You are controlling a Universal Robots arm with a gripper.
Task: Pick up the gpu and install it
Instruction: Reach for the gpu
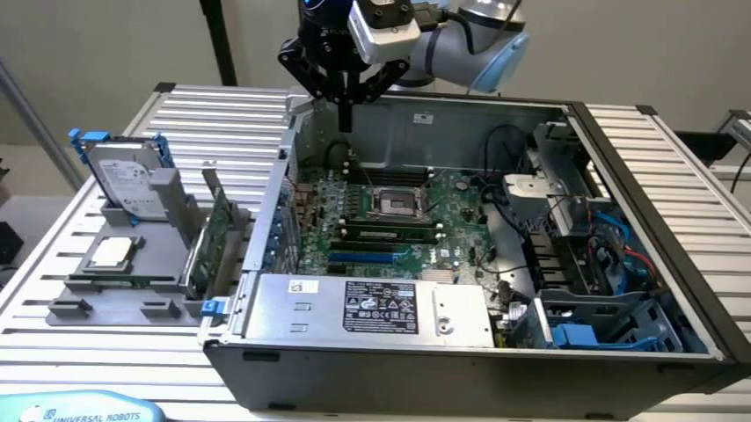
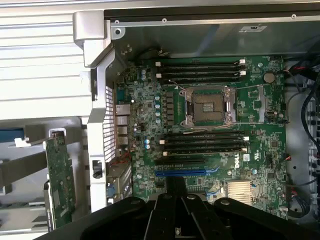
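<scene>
Exterior view: one gpu (image 1: 209,251) stands in its holder (image 1: 118,303), jaws together above one case (image 1: 470,374).

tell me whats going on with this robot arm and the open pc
A single robot arm hangs its gripper, shut and empty, over the far end of the open computer case, above the motherboard. The gpu is not yet picked up: it stands on edge in the gray holder outside the case, on the exterior view's left.

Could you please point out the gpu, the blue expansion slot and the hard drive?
gpu (image 2: 59,185): wrist view, middle of the green board.
blue expansion slot (image 2: 186,172): wrist view, middle of its length.
hard drive (image 1: 123,180): exterior view, its silver labelled face.
</scene>
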